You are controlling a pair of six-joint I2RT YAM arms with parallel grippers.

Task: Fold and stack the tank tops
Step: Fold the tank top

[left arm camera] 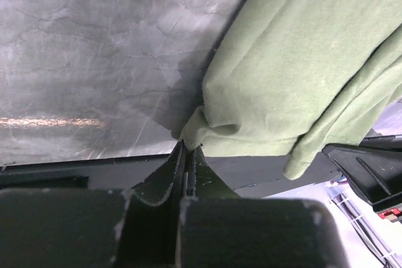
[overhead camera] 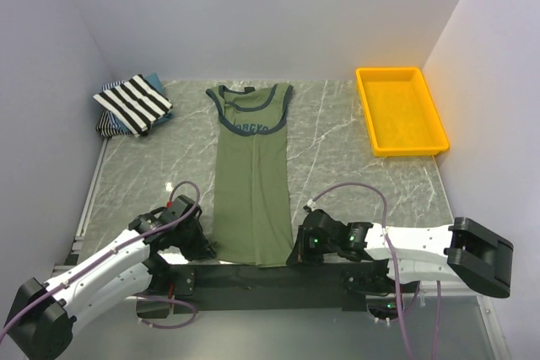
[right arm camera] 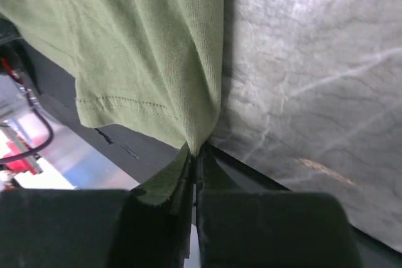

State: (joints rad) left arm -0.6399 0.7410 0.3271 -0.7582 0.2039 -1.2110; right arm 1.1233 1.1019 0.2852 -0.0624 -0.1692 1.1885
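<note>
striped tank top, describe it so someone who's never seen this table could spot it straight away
Start at the grey marbled table and go to its far left corner, across from the yellow tray. The striped tank top lies folded there, the only bold black-and-white thing in view, unlike the olive tank top spread flat mid-table.

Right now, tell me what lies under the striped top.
A bluish top peeks out beneath the striped top, at its far and near edges. Its covered part, and anything else below, cannot be seen.
</note>
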